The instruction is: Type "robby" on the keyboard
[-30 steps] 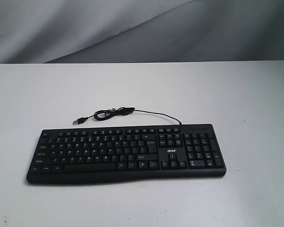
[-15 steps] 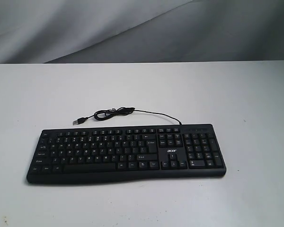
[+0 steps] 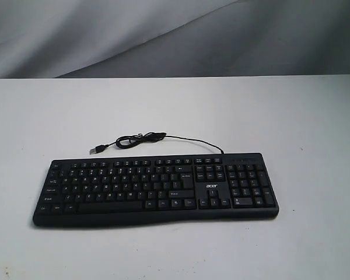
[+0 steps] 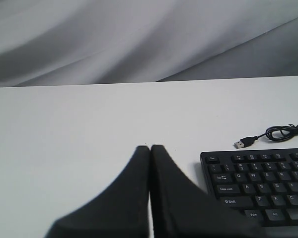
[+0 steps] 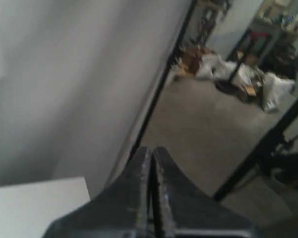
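Note:
The black keyboard (image 3: 154,188) with number pad and "acer" logo lies flat on the white table (image 3: 175,111) in the exterior view, its thin cable (image 3: 141,139) coiled behind it and ending in a loose USB plug. Neither arm shows in the exterior view. In the left wrist view my left gripper (image 4: 150,147) is shut and empty, off the Esc-side end of the keyboard (image 4: 260,183), above bare table. My right gripper (image 5: 152,148) is shut and empty; it points past a table corner (image 5: 39,203) toward the room floor, with no keyboard in its view.
Grey draped fabric (image 3: 163,35) hangs behind the table's far edge. The right wrist view shows black frame posts (image 5: 161,79) and clutter on the room floor (image 5: 228,74) beyond the table.

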